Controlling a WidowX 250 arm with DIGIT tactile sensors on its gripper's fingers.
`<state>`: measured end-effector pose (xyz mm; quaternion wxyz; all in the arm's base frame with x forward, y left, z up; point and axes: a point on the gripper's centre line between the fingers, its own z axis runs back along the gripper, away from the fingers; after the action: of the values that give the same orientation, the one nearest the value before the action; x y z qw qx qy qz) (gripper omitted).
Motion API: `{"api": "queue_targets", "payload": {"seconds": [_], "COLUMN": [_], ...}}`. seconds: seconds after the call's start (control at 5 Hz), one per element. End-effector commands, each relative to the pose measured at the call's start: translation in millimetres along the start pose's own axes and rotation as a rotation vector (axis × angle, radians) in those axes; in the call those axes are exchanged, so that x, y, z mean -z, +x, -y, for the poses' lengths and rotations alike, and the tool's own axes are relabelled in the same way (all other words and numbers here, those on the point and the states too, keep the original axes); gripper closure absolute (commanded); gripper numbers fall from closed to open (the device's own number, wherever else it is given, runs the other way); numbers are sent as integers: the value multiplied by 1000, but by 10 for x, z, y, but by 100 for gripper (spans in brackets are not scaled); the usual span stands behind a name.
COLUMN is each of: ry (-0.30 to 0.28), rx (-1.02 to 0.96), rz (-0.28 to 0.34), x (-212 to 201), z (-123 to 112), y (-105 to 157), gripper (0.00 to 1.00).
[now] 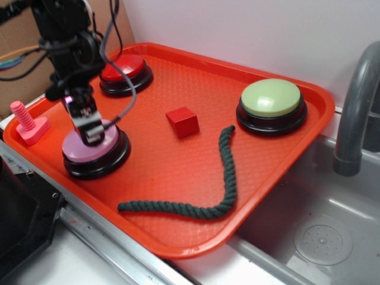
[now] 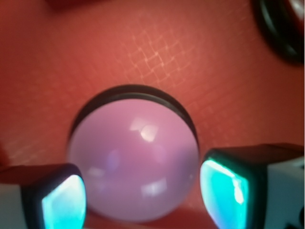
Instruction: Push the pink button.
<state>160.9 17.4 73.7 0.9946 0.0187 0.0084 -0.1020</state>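
The large round light-pink domed plastic push button point(image 1: 89, 148) on its black round base sits at the near-left corner of the orange textured plastic tray point(image 1: 178, 160). In the wrist view its dome point(image 2: 133, 164) fills the space between the two black pads point(image 2: 228, 186), which stand spread wide, one to each side, clasping nothing: the end effector point(image 1: 90, 132) is released. From the exterior view its tip appears to be on, or just above, the dome's top; the blur there leaves contact uncertain.

The step in hand looks like the press itself. It would go best as a straight descent, centred on the dome so the force does not slide off the curved plastic, and with the fingers closed first if the dome is to be struck by a tip and not straddled.

Farther out lie a red-domed button point(image 1: 124, 70) behind, a small red cube point(image 1: 182, 121) mid-tray, a dark green braided rope point(image 1: 219, 178) curving along the front, and a pale-green domed button point(image 1: 271, 100) at the far right. A small pink threaded bolt point(image 1: 27, 123) stands just inside the tray's left edge, and a grey sink point(image 1: 320, 231) lies to the right.
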Motion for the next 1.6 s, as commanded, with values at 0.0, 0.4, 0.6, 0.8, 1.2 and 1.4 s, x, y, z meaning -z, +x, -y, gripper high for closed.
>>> {"api": "queue_targets", "payload": {"seconds": [0.0, 0.4, 0.6, 0.8, 1.2, 1.4], "ry": [-3, -40, -48, -38, -44, -57], "rx": [-64, -60, -56, -59, -84, -101], "rz": [42, 47, 35, 27, 20, 9], "x": [-528, -605, -644, -704, -846, -918], "z": [68, 64, 63, 90, 111, 141], "y": [44, 59, 41, 33, -59, -86], "gripper": [0, 0, 0, 0, 0, 0]}}
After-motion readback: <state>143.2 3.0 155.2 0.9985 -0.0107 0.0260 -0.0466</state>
